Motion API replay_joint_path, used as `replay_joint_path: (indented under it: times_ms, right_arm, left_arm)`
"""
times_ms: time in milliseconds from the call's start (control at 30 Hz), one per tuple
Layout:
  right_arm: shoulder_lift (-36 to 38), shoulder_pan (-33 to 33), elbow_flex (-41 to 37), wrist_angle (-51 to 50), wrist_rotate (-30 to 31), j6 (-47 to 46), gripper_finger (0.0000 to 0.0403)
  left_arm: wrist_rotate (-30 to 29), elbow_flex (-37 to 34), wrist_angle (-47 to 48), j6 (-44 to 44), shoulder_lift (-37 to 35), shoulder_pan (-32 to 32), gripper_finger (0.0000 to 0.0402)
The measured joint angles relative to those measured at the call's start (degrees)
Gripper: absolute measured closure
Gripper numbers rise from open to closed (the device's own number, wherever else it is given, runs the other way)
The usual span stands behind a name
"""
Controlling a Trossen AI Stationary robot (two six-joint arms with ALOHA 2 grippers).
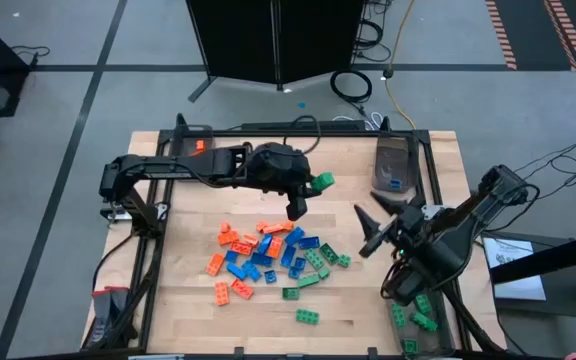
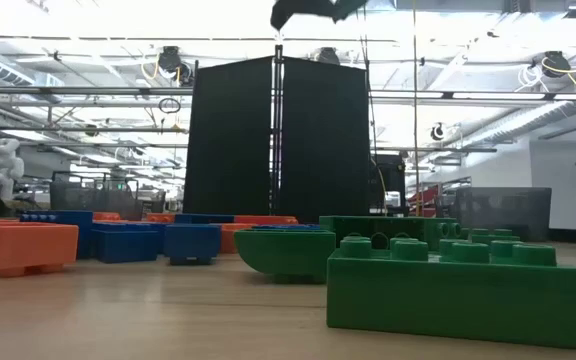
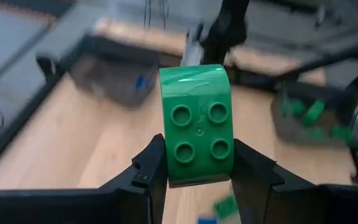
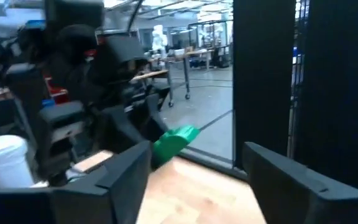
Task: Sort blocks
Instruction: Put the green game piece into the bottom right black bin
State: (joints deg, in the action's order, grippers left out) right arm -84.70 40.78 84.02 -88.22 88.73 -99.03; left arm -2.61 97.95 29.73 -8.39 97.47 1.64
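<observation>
Gripping green block [image 3: 196,124] | left tool [image 3: 196,177] | bin contents blurred, probably green

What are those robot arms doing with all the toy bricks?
They are sorting them. The left end effector grips a small green studded plastic brick above the wooden table. The right end effector is open and empty. A pile of orange, blue and green bricks still waits mid-table.

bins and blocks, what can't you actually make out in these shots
- High view: the right arm covers much of the green bin; its count stays hidden.
- High view: the blue bin contents are too small to count.
- Low view: a big green block hides the pile behind it.
- Left wrist view: left gripper hides its green block's sides.
</observation>
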Motion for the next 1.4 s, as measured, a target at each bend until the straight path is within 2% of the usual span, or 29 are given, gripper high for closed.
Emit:
replay_joint_path:
  times_ms: [133, 233, 400, 567, 767, 933, 1233, 1300, 1400]
  right_arm:
    - [1.3, -1.9, 8.7, 0.2, 0.6, 12.2, 0.0112]
    - [1.3, -2.7, 16.1, 2.1, 0.8, 22.4, 0.0104]
    - [1.4, -3.7, 22.4, 14.6, 0.7, 39.4, 0.0105]
    - [1.2, -6.1, 22.1, 26.8, -3.2, 50.7, 0.0105]
    - [-0.6, -11.6, 21.7, 35.2, -9.8, 60.7, 0.0105]
    - [-1.5, -14.2, 21.7, 40.3, -12.4, 67.8, 0.0105]
    - [-1.2, -12.4, 21.7, 42.2, -11.9, 72.3, 0.0105]
    - [-1.1, -11.0, 21.7, 43.6, -9.6, 74.2, 0.0105]
    - [-1.1, -8.9, 21.7, 45.8, -3.1, 79.3, 0.0105]
  left_arm:
    - [0.7, 0.1, -6.6, 1.9, -2.3, -1.1, 0.0271]
    - [0.6, 0.0, -11.4, 3.7, -2.7, -1.9, 0.0271]
    - [-4.5, 0.0, -20.3, 9.4, -2.4, -3.0, 0.0271]
    - [-11.1, 0.0, -27.6, 16.0, -0.8, -3.3, 0.0271]
    - [-11.5, 0.0, -29.9, 18.2, 0.0, -3.2, 0.0271]
    - [-11.5, 0.0, -29.6, 18.3, 0.3, -3.3, 0.0271]
    - [-15.4, 0.0, -30.0, 21.1, 0.2, -3.3, 0.0271]
    - [-16.4, 0.0, -31.2, 21.5, 0.2, -3.3, 0.0271]
    - [-16.8, 0.0, -34.9, 23.8, 0.2, -3.3, 0.0271]
